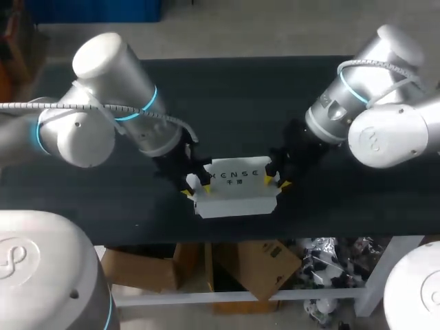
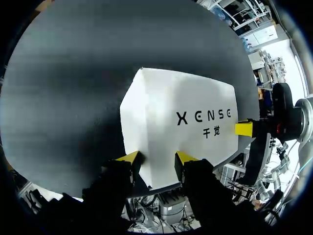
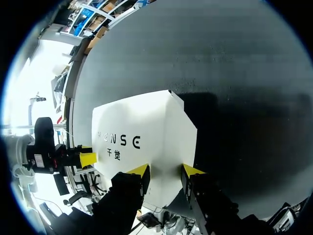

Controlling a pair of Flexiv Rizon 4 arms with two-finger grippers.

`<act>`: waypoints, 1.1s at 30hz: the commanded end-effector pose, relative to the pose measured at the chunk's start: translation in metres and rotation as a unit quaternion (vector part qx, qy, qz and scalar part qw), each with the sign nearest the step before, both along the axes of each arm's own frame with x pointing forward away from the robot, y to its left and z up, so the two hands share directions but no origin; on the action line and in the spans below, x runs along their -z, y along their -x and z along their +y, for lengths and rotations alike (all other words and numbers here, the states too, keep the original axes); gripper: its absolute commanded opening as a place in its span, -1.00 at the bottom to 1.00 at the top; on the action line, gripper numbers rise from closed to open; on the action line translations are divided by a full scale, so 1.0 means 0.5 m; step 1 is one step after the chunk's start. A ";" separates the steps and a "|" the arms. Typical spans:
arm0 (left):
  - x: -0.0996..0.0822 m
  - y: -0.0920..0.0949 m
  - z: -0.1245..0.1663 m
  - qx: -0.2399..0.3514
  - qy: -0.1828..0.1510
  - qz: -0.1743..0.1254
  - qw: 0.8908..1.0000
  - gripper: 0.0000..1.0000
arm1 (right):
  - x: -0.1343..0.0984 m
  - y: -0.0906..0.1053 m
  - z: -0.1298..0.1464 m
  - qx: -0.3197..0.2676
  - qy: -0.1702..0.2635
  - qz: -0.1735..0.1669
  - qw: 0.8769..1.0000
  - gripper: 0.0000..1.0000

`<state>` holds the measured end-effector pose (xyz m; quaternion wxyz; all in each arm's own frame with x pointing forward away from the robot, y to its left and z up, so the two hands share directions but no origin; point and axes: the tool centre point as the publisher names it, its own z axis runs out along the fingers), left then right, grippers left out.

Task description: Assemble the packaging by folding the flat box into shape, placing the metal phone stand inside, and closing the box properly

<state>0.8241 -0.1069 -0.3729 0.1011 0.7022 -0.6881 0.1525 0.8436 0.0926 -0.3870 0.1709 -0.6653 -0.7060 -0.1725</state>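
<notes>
A white box (image 1: pixel 237 184) with dark print on top, folded into shape, is near the front edge of the black table (image 1: pixel 240 96). My left gripper (image 1: pixel 196 187) is at its left end. In the left wrist view the box (image 2: pixel 181 117) has its near end between the fingers, and my left gripper (image 2: pixel 157 157) is shut on it. My right gripper (image 1: pixel 276 180) is at the right end. Its wrist view shows the box (image 3: pixel 142 127) pinched the same way by my right gripper (image 3: pixel 165 170). Each wrist view shows the other arm's yellow fingertip (image 2: pixel 243 128) (image 3: pixel 88 159) at the far end. No metal phone stand is in view.
The table's front edge (image 1: pixel 275 237) runs just under the box. Dark tabletop stretches behind the box and to both sides. Both arms lean in low over the table from the left and right.
</notes>
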 end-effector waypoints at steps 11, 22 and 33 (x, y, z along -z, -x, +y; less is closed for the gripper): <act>0.021 0.006 0.010 -0.004 0.039 -0.009 0.999 -0.08 | -0.006 0.006 0.009 0.001 -0.019 -0.012 1.000 -0.14; 0.020 0.004 0.006 0.000 0.055 -0.004 0.998 -0.08 | -0.002 0.007 0.013 0.004 -0.025 -0.010 1.000 -0.14; 0.012 -0.002 -0.005 0.000 0.068 0.011 0.998 -0.07 | -0.003 0.009 0.015 0.014 -0.038 -0.014 0.999 -0.15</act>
